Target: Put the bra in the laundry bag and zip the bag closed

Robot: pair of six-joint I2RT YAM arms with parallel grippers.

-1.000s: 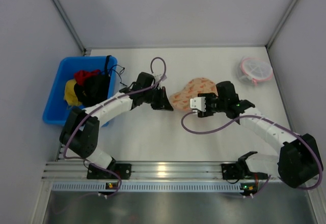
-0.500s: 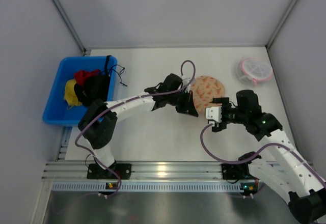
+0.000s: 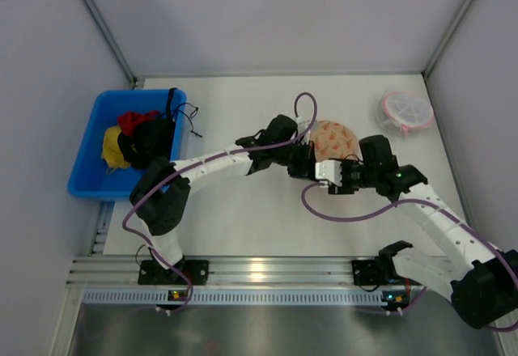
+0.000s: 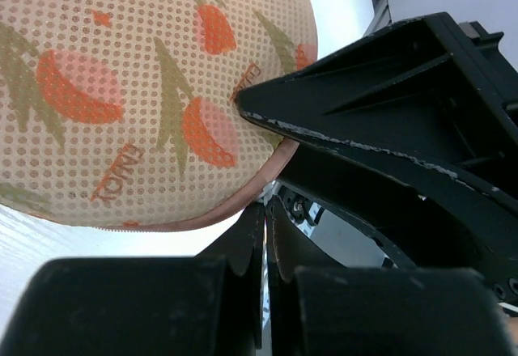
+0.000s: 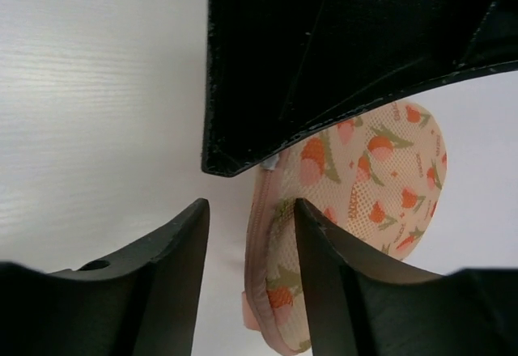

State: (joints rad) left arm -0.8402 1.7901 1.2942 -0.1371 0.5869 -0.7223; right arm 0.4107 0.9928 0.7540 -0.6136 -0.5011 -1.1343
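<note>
— Two grippers on the laundry bag (image 3: pixel 334 138)?
— Both at its near edge. The bag is held up above the white table (image 3: pixel 243 214), right of centre, with only one rounded, fruit-printed lobe showing from above.
— Left gripper (image 4: pixel 265 210)?
— Its fingers are pressed together at the bag's edge, pinching a thin pink strip of the rim.
— And the right gripper (image 5: pixel 251 210)?
— Its fingers are spread apart with the pink rim in the gap between them. It sits just beside the left gripper, whose black body fills the top of the right wrist view.
— Anything else?
— A blue bin (image 3: pixel 89 158) of red, yellow and black clothes (image 3: pixel 142 137) stands far left. A round pink-rimmed mesh pouch (image 3: pixel 405 112) lies at the right rear, well apart from the bag.
</note>
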